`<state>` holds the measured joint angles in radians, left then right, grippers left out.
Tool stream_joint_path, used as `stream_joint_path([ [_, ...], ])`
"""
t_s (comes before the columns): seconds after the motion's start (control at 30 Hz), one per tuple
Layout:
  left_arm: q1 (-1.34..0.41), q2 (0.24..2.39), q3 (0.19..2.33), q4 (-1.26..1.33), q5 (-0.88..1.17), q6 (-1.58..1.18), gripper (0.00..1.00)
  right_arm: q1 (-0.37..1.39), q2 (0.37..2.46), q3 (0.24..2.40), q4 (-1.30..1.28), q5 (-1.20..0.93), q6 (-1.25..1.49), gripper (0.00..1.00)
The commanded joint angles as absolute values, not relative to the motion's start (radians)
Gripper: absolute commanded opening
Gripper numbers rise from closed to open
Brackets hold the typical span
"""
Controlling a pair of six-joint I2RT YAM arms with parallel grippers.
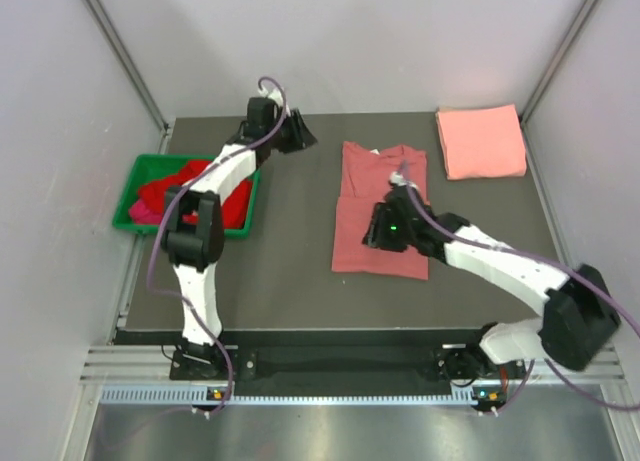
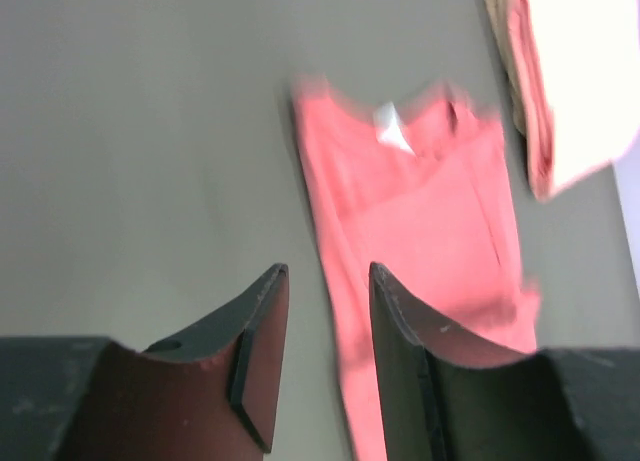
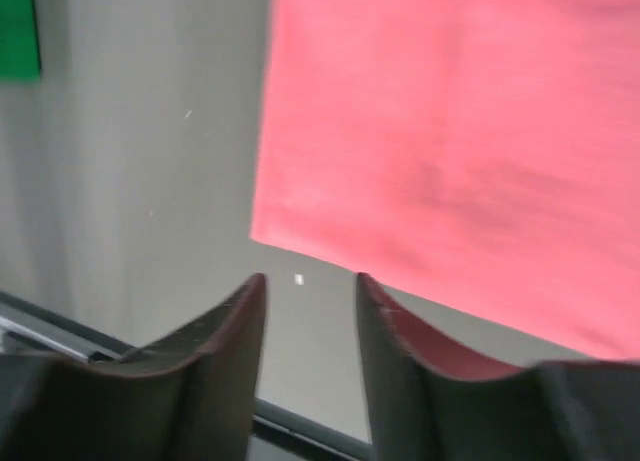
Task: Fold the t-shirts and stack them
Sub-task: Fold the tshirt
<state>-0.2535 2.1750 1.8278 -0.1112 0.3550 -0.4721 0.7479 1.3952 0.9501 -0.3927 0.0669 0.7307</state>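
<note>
A dusty rose-red t-shirt (image 1: 381,209) lies flat mid-table, sides folded in, collar at the far end. It shows in the left wrist view (image 2: 420,231) and in the right wrist view (image 3: 450,131). A folded salmon pink t-shirt (image 1: 480,141) lies at the far right, also in the left wrist view (image 2: 560,71). Bright red and magenta t-shirts (image 1: 190,196) are heaped in the bin. My left gripper (image 1: 300,133) is open and empty above the far table, left of the rose-red shirt (image 2: 328,281). My right gripper (image 1: 378,229) is open and empty above that shirt's near part (image 3: 310,286).
A green plastic bin (image 1: 140,171) stands at the table's left edge; its corner shows in the right wrist view (image 3: 18,31). Grey walls close in at the back and both sides. The table's near edge rail (image 1: 300,331) runs in front.
</note>
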Motion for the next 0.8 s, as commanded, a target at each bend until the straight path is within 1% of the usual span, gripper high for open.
stream_joint_path([
  [0.0,-0.34,1.975,1.534,-0.244,0.454,-0.494,0.43,0.597,1.244,0.827,-0.554,0.042,0.785,0.43],
  [0.07,-0.405,1.86,1.429,-0.293,0.39,-0.457,0.44,0.516,1.154,0.763,-0.557,0.011,0.788,0.45],
  [0.1,-0.425,1.823,1.377,-0.293,0.384,-0.454,0.44,0.436,1.131,0.712,-0.572,0.005,0.788,0.47],
  [0.2,-0.495,1.688,1.156,-0.276,0.377,-0.478,0.44,0.336,1.063,0.638,-0.578,-0.02,0.759,0.48],
  [0.27,-0.543,1.607,1.089,-0.247,0.348,-0.512,0.46,0.301,1.052,0.611,-0.574,-0.04,0.755,0.47],
  [0.3,-0.555,1.585,1.03,-0.235,0.345,-0.528,0.46,0.278,1.057,0.591,-0.566,-0.052,0.755,0.47],
  [0.37,-0.58,1.545,0.98,-0.215,0.325,-0.561,0.47,0.262,1.066,0.572,-0.552,-0.063,0.759,0.47],
  [0.43,-0.592,1.534,0.922,-0.212,0.307,-0.59,0.48,0.253,1.066,0.549,-0.534,-0.058,0.772,0.47],
  [0.5,-0.592,1.54,0.888,-0.215,0.334,-0.615,0.48,0.249,1.063,0.522,-0.519,-0.052,0.784,0.46],
  [0.7,-0.634,1.566,0.847,-0.19,0.316,-0.646,0.49,0.239,1.045,0.468,-0.48,-0.04,0.799,0.45],
  [0.77,-0.635,1.577,0.844,-0.181,0.318,-0.649,0.49,0.238,1.043,0.451,-0.453,-0.029,0.801,0.43],
])
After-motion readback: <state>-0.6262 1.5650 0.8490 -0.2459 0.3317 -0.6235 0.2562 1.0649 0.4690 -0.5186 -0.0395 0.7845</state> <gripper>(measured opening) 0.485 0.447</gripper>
